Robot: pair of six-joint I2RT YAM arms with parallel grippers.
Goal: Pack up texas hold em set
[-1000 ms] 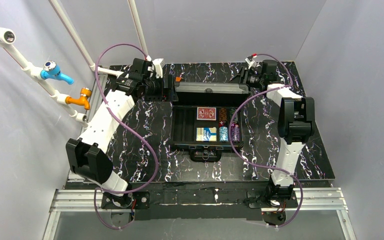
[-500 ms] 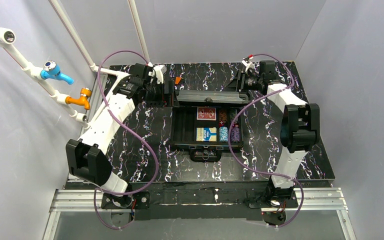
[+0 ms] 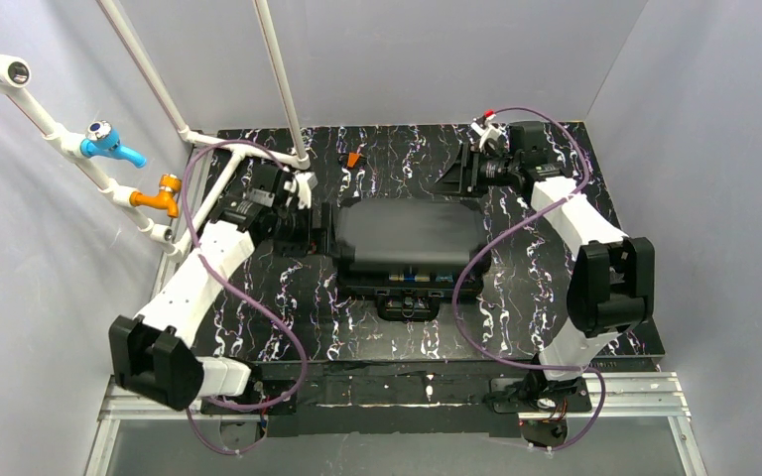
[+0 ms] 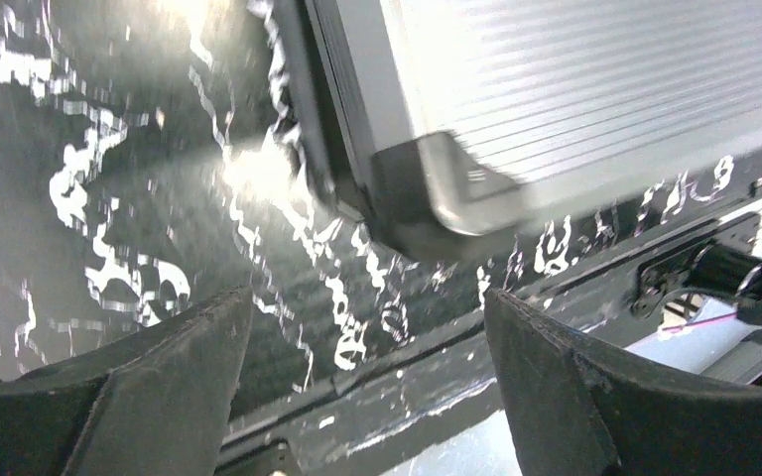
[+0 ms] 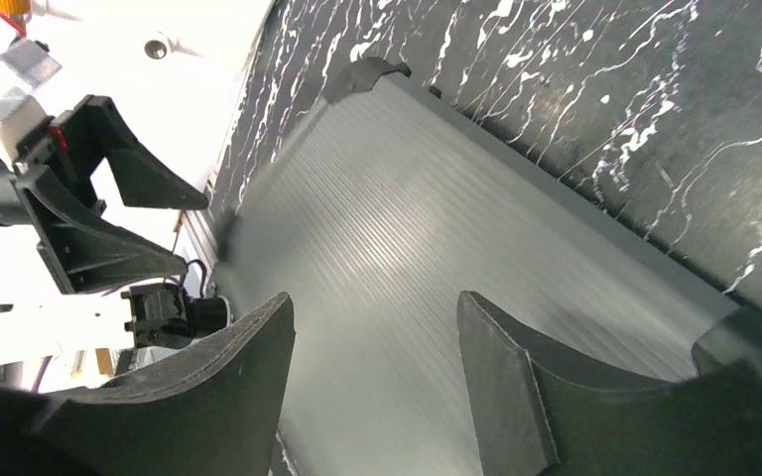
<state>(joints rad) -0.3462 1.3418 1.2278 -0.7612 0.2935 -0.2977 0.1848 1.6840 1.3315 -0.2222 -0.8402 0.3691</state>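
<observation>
Case: one, almost closed | left tool: spread wide, empty | right tool: spread wide, empty

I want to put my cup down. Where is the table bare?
Bare table lies in front of the case, either side of its handle, and in the strip behind it, near a small orange thing. Crowded: the left gripper sits at the case's left side, the right gripper by its back right corner.
</observation>
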